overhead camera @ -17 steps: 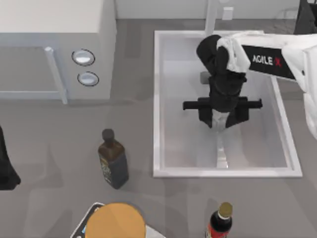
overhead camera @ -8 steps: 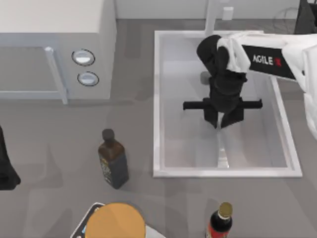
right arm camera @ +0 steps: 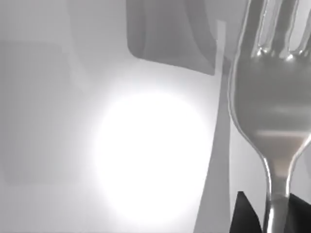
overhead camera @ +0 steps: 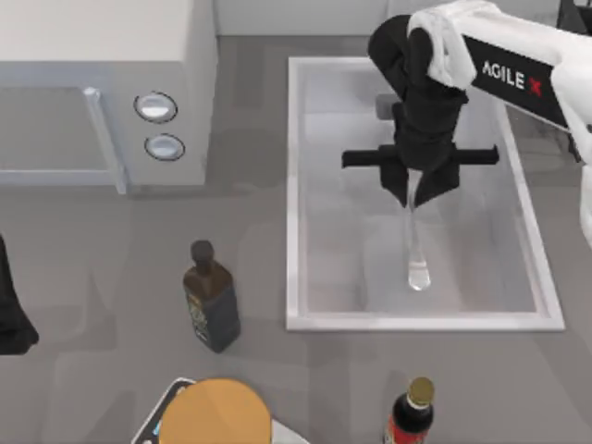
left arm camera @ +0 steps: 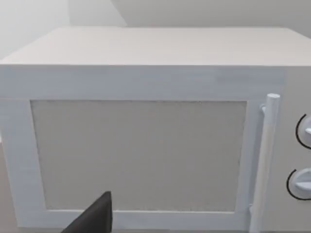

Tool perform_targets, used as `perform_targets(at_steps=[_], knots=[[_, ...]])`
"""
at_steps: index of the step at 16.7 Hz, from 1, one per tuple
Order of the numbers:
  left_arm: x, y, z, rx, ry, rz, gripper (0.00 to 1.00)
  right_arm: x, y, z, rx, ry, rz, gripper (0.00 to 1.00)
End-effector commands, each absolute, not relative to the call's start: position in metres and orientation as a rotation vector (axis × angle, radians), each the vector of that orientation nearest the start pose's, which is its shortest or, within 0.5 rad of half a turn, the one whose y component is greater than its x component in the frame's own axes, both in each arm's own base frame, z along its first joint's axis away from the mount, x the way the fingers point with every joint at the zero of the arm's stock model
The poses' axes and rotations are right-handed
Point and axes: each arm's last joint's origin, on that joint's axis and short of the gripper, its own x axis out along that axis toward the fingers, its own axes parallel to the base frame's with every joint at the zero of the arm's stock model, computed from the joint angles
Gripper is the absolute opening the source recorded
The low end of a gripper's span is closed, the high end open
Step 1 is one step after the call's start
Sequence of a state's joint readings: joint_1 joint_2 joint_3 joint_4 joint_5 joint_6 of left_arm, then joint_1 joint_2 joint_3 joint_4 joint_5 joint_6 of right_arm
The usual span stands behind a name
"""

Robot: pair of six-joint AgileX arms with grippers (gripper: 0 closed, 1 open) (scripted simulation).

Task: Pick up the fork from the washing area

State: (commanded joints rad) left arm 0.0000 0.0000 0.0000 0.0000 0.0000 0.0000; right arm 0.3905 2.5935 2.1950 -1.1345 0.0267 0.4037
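Note:
The fork (overhead camera: 414,245) is a slim silver piece hanging over the pale grey inside of the washing area, a white sink (overhead camera: 294,185). Its wide handle end (overhead camera: 418,276) points toward the sink's front rim. My right gripper (overhead camera: 413,192) is above the middle of the basin, shut on the fork near its head. In the right wrist view the fork's tines and neck (right arm camera: 272,111) fill the right side, with dark fingertips (right arm camera: 243,213) on either side of the neck. My left arm (overhead camera: 11,310) is parked at the table's left edge.
A white microwave (overhead camera: 102,92) with two round knobs stands at the back left, and the left wrist view faces its door (left arm camera: 138,155). A dark bottle (overhead camera: 211,301) stands left of the sink's front corner. A red-labelled bottle (overhead camera: 412,412) and a round orange object (overhead camera: 220,412) sit at the front edge.
My right gripper has lifted and shifted toward the back of the sink with the fork in it. More of the fork's handle now hangs free below the fingers. The left arm has not moved.

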Motion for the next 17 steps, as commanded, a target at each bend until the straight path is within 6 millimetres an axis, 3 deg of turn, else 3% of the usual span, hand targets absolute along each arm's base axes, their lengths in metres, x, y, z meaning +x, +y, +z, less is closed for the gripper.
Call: perform_targets(at_steps=[4,6,12,14,17], knots=[[0.106,-0.001,0.160,0.000,0.000,0.000,1.00,0.459,0.195,0.162,-0.005,1.536,-0.004,0.00],[0.106,-0.001,0.160,0.000,0.000,0.000,1.00,0.457,0.193,0.181,-0.001,1.524,0.000,0.00],[0.106,-0.001,0.160,0.000,0.000,0.000,1.00,0.456,0.189,0.186,0.000,1.521,0.001,0.00],[0.106,-0.001,0.160,0.000,0.000,0.000,1.00,0.454,0.172,0.198,0.002,1.517,0.001,0.00],[0.106,-0.001,0.160,0.000,0.000,0.000,1.00,0.440,0.128,0.224,0.001,1.521,-0.002,0.00]])
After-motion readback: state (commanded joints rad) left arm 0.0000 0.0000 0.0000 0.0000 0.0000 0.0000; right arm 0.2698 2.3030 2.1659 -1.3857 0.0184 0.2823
